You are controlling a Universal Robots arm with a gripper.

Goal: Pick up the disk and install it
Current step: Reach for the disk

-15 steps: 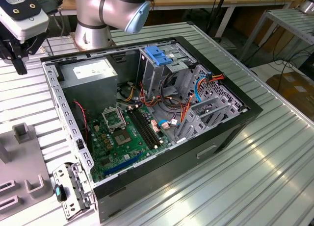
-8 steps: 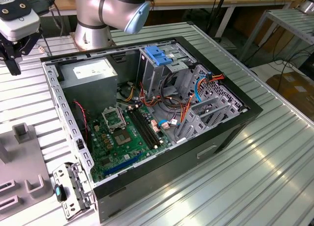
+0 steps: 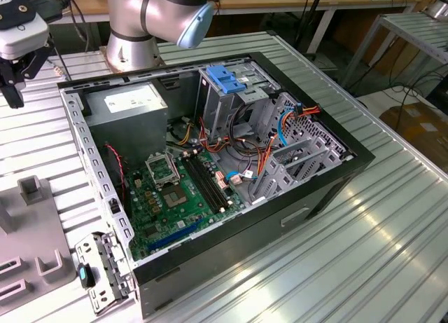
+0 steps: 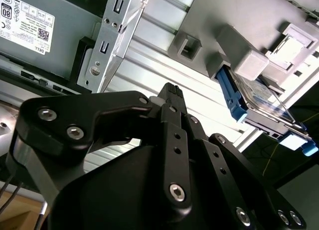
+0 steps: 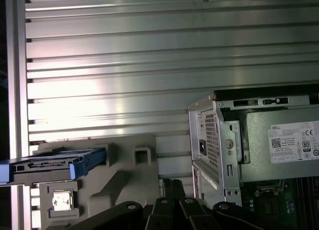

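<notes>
1. Disk (image 4: 260, 101) is not yet in hand. In the second wrist view the black jaws, nearest the camera, look pressed together and pinch nothing.
2. Beyond them, the disk stands on edge, blue side rails showing, in a slot of the grey holder (image 4: 209, 20). It is well apart from the jaws.
3. In the exterior view the jaws hang at the upper left of the frame, over the ribbed metal counter (image 3: 364, 239) and outside the open computer case (image 3: 210, 260). The holder sits at the lower left, beside the case.
4. Farther in, the case shows its motherboard (image 3: 182, 197) at centre frame and its power supply (image 3: 133, 106) behind. At upper middle is the drive cage (image 3: 245, 106), topped by a bare light-blue bracket (image 3: 225, 81).
5. I judge the task to be at its start: gripping, carrying and installing are all left to do.
</notes>
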